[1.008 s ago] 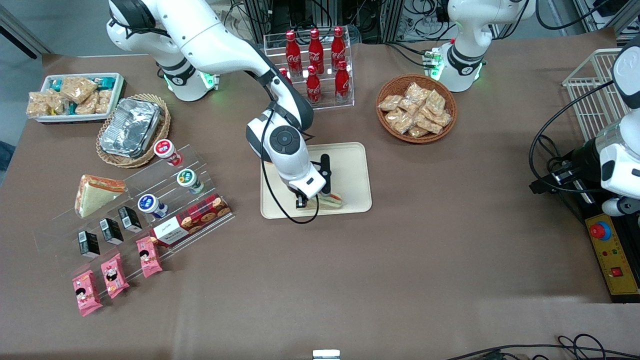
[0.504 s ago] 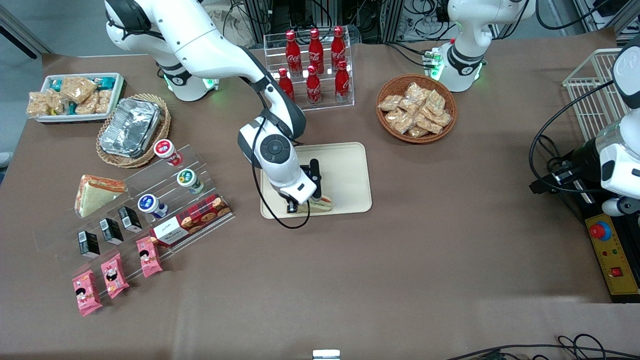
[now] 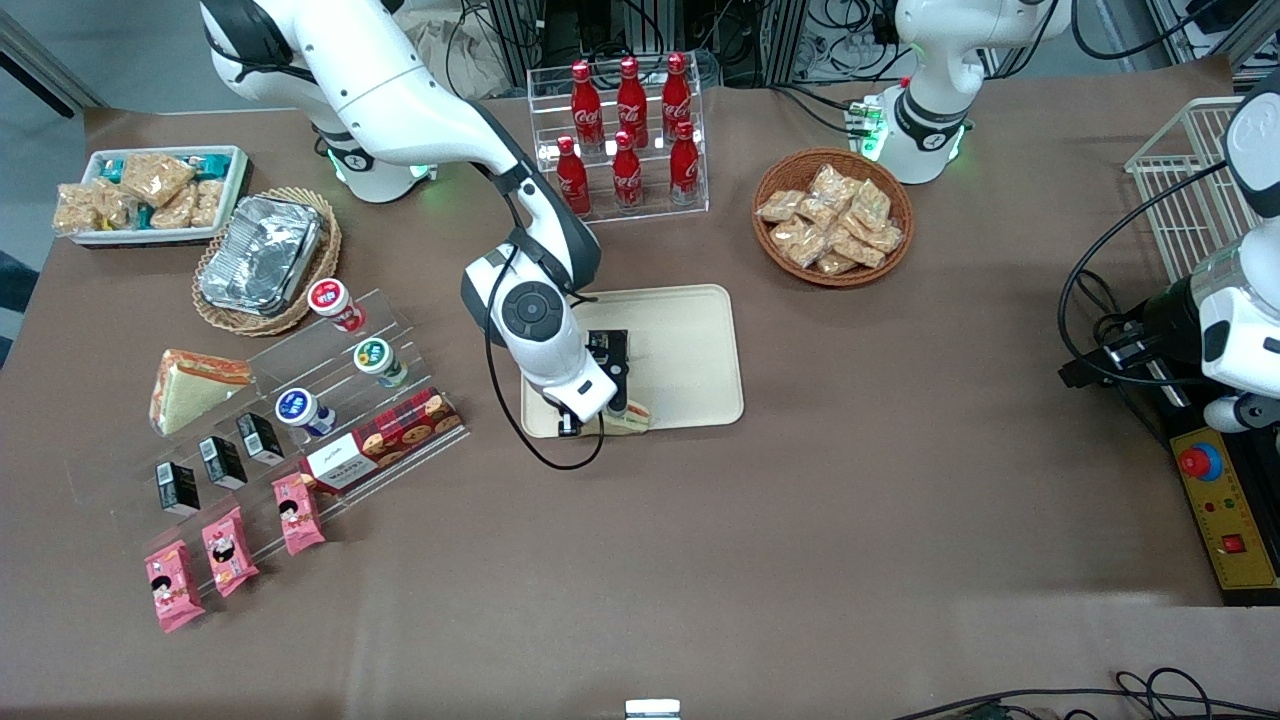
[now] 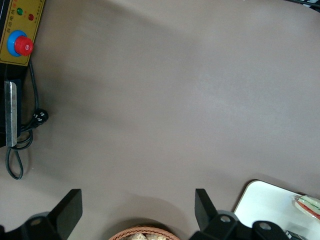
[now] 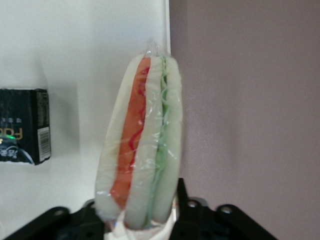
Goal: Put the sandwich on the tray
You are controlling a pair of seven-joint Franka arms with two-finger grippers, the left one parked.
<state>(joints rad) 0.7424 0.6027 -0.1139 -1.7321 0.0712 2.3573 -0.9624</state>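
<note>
The working right arm (image 3: 400,80) is built of glossy white rounded shells, joined by black bands at the joints. A dark grey round cap with a raised ring is set into the white wrist housing (image 3: 530,308). A black cable (image 3: 505,400) is looped from the wrist down and around to the gripper (image 3: 600,400), which is made up of a white block and black fingers. A green light is shown at the arm's base (image 3: 425,165). In the right wrist view, black finger mounts (image 5: 200,220) with small screws are seen.
</note>
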